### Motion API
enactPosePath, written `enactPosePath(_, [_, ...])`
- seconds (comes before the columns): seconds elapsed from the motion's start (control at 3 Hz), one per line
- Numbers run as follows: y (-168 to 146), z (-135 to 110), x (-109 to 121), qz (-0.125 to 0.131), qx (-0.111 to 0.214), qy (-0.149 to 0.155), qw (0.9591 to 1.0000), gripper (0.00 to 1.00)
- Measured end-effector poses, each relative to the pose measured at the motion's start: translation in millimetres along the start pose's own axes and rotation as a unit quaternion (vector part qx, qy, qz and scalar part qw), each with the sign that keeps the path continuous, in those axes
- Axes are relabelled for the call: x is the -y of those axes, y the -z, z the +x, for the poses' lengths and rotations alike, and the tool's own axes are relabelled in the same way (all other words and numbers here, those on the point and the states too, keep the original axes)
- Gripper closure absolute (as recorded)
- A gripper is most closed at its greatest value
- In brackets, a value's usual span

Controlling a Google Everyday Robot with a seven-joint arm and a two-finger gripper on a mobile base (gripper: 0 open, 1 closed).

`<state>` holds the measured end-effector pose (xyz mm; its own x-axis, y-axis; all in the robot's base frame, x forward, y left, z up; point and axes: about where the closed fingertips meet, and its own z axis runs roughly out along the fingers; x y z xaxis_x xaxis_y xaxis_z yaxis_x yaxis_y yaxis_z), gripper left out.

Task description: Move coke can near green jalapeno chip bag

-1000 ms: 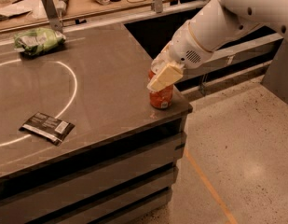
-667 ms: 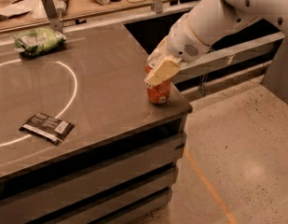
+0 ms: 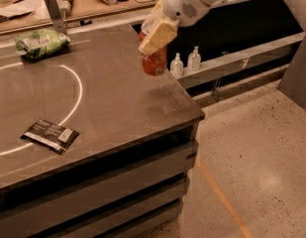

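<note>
The coke can (image 3: 155, 64) is red-orange and hangs in the air above the right part of the dark table (image 3: 118, 108). My gripper (image 3: 156, 39) is shut on its upper part, with a tan finger pad (image 3: 158, 35) across its front. The can's top is hidden by the gripper. The green jalapeno chip bag (image 3: 41, 42) lies at the far left of the table, well away from the can.
A flat black packet with a white label (image 3: 50, 135) lies at the table's front left. Two clear pump bottles (image 3: 185, 62) stand on a ledge right of the table. A white arc shows on the tabletop. A cluttered counter runs behind.
My gripper has lifted the coke can off the table's right edge and carried it up and back, away from the front corner.
</note>
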<state>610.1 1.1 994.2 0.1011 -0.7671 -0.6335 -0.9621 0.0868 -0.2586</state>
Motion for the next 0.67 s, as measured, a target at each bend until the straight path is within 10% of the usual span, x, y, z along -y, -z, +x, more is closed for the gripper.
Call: enactPosePath(0.67, [-28,-115,62,0.024,0.046,-0.004,0.9986,1.0])
